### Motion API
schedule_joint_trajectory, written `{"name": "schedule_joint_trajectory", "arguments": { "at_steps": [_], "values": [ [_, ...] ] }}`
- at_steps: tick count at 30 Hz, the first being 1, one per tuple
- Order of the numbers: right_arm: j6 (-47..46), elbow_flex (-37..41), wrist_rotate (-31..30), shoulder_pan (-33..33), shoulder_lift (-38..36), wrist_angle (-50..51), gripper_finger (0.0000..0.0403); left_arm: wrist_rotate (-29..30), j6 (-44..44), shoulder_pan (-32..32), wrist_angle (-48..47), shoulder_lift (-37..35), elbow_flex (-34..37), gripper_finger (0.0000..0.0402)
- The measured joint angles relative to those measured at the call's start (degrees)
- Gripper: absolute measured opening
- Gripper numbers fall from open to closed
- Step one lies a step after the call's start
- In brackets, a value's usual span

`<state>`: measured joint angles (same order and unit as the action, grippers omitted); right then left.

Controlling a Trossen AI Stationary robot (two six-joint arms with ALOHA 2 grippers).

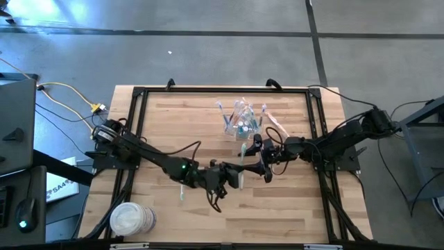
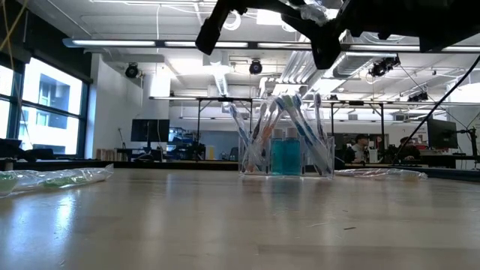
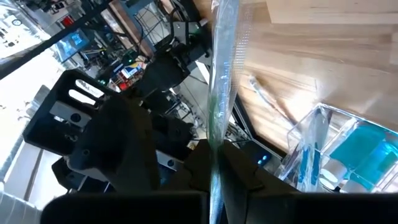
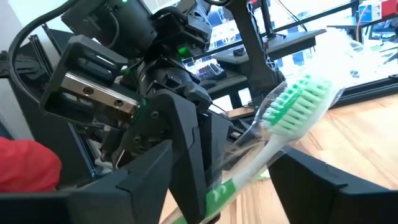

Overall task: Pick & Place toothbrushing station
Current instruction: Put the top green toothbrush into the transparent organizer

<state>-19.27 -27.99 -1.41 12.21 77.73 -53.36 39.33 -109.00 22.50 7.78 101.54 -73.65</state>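
Handover mid-air, and it's touchy!
Left gripper (image 1: 236, 177) pinches the wrapped green toothbrush (image 4: 292, 118); right gripper (image 1: 266, 170) gapes around it, seemingly untouching—early release drops it.

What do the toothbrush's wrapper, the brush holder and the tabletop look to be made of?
Wrapper: thin clear plastic film, crinkled and glossy. Brush holder: clear rigid plastic, probably acrylic; the brushes show through it. Tabletop: pale wood planks with visible grain, butcher-block style.
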Motion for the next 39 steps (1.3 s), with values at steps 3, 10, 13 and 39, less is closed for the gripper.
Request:
{"name": "schedule_joint_trajectory", "arguments": {
  "at_steps": [3,10,13,39],
  "values": [
    [0.6,0.0,0.0,0.0,0.0,0.0,0.0224,0.0,0.8,0.0,0.0,0.0,0.0,0.0008],
    [3.8,0.0,-0.5,-0.1,0.0,0.2,0.0117,-0.3,1.3,0.0,0.0,0.0,-0.1,0.0008],
    [4.5,0.0,-0.3,-0.1,0.0,0.1,0.0061,-0.5,1.6,0.0,-0.2,0.0,-0.1,0.0008],
    [12.4,-0.1,-7.6,0.1,-0.1,2.2,0.0013,2.1,42.6,0.0,-0.2,-0.1,0.1,0.0151]
  ]
}}
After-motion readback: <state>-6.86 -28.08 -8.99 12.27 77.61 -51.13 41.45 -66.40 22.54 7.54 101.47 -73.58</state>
